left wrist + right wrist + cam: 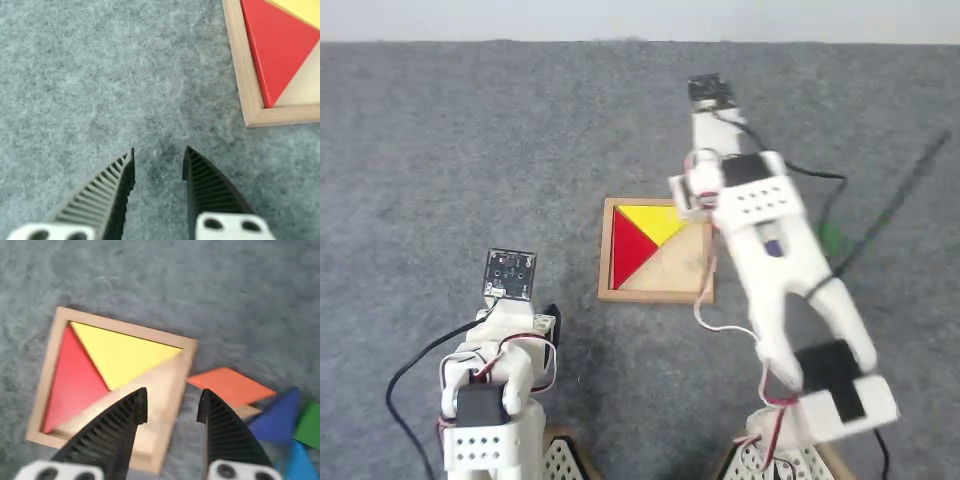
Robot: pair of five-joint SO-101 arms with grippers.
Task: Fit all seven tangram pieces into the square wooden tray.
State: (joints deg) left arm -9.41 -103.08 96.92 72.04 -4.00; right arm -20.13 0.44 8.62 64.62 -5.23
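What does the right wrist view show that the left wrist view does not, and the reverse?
Right wrist view: the orange piece, blue piece, green piece and light blue piece on the carpet beside the tray, plus the open right gripper. Left wrist view: the open left gripper over bare carpet. Both: the tray holding the red triangle and yellow triangle.

Grey fuzzy mat [470, 150] as the work surface
Its nap is mottled, lighter and darker in patches, and it reaches a straight far edge where a pale strip [620, 18] runs across.
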